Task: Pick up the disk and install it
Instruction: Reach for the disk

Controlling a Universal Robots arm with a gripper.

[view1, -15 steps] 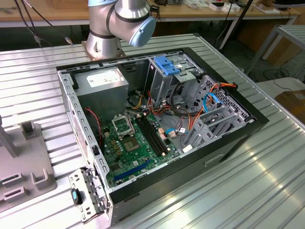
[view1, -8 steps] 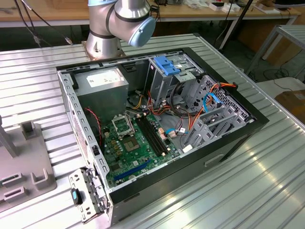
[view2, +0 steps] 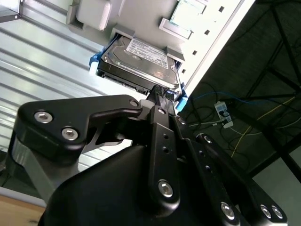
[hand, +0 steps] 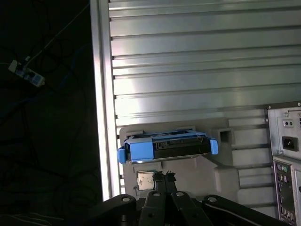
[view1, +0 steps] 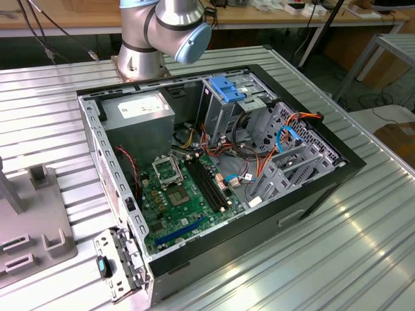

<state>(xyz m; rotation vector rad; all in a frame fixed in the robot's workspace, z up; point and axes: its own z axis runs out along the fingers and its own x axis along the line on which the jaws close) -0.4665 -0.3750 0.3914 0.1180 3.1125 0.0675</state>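
Gripper [view2: 159, 98] fingertips look drawn together, nothing visibly clamped, pointing at the near edge of the disk [view2: 141, 59]; whether they touch it, cannot tell. Step in hand reads as the pick. A good grasp likely needs the jaws centred on the drive's metal body, clear of the connector end, and a straight pull so the blue frame [hand: 141, 149] doesn't snag the grey holder [hand: 221, 174]. The disk sits in that holder on the ribbed metal table [hand: 188, 70], near the table's edge. It lies off the rear of the open computer case [view1: 220, 162], on the exterior view's left. Disk look: flat silver-grey metal, white printed label, blue plastic along the edges.
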